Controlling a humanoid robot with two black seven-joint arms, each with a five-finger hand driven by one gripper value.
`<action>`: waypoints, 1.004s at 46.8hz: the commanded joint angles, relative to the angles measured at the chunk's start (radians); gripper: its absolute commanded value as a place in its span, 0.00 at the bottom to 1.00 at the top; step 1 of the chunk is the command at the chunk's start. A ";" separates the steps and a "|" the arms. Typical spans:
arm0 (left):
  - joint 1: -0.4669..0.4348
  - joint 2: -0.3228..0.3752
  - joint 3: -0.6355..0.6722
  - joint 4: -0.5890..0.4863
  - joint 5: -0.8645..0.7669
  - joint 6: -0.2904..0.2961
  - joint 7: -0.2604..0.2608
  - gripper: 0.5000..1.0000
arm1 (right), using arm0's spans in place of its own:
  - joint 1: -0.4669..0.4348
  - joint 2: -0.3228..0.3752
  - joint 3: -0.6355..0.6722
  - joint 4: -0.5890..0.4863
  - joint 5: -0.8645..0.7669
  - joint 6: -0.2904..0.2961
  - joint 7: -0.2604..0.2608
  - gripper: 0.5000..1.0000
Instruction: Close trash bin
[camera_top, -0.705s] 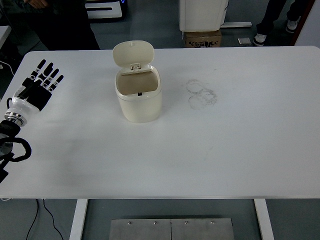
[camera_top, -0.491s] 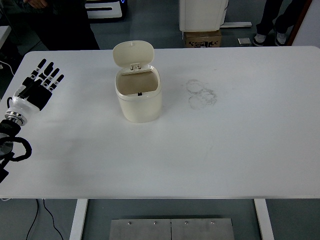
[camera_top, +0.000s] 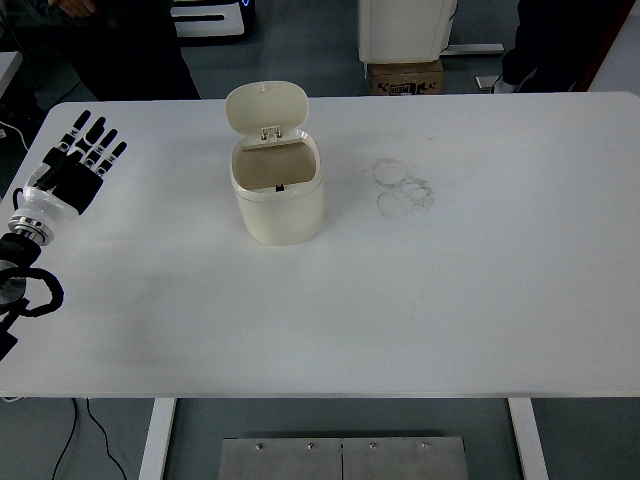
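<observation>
A small cream trash bin (camera_top: 279, 196) stands on the white table (camera_top: 400, 300), left of the middle. Its lid (camera_top: 266, 108) is swung up and back on the hinge, so the brown inside shows. My left hand (camera_top: 77, 161) hovers over the table's far left part, well to the left of the bin and apart from it, with its black fingers (camera_top: 96, 138) spread and holding nothing. The right arm does not show.
Faint grey ring marks (camera_top: 403, 187) lie on the table right of the bin. Beyond the far edge are a person's dark legs (camera_top: 140, 50), a white cabinet (camera_top: 405, 28), a cardboard box (camera_top: 405, 76) and another person's leg (camera_top: 525, 45).
My left hand has barely moved. The bin and its lid have not moved. The person at the top right has stepped to the left.
</observation>
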 joint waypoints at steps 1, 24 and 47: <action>-0.004 -0.001 -0.001 0.000 0.000 0.002 0.000 1.00 | 0.000 0.000 0.000 0.000 0.000 0.000 0.000 0.98; -0.044 0.012 0.005 -0.005 0.006 0.041 0.001 1.00 | 0.000 0.000 0.000 -0.001 0.000 0.000 0.000 0.98; -0.168 0.104 0.195 -0.055 0.007 0.047 0.008 1.00 | 0.000 0.000 0.000 -0.001 0.000 0.000 0.000 0.98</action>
